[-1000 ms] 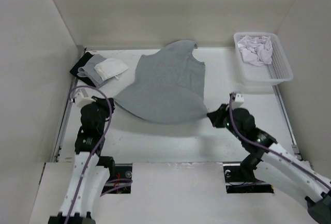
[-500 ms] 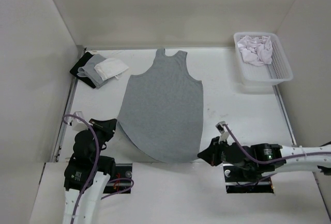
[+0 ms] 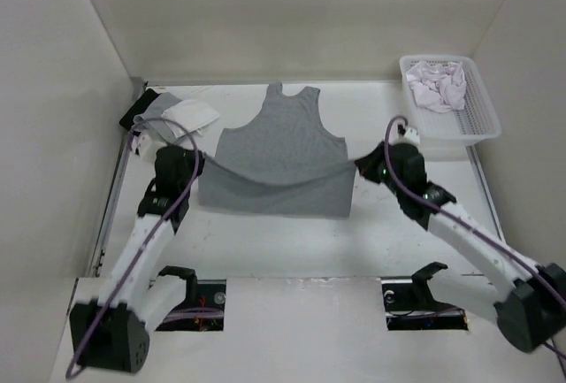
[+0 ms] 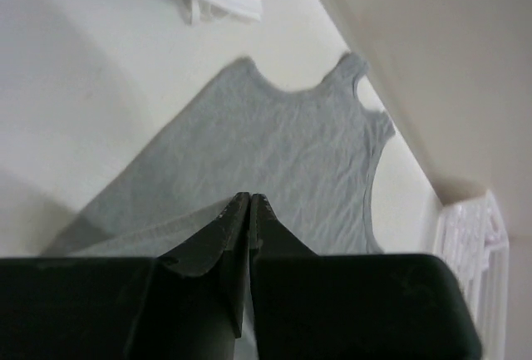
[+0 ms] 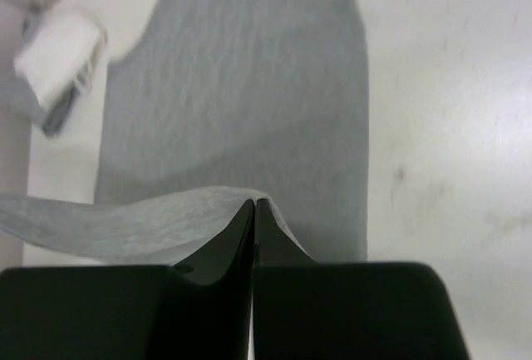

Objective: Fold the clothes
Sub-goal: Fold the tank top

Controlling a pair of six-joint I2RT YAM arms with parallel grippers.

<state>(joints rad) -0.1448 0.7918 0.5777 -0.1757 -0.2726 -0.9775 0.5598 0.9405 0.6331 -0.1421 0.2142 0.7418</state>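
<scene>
Left claw point(image 3: 193, 164): clamped on the shirt's point(image 3: 281, 135) left hem corner.
Right claw point(image 3: 361, 167): clamped on its right hem corner.
Reason: hem lifted over the shirt's middle, likely for halving.

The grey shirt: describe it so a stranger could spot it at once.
On the table, at its middle, lies the grey shirt, neck toward the far wall. The left gripper and right gripper pinch its lifted near hem. It dwarfs the folded pile at left and the pale garment in the basket.
</scene>
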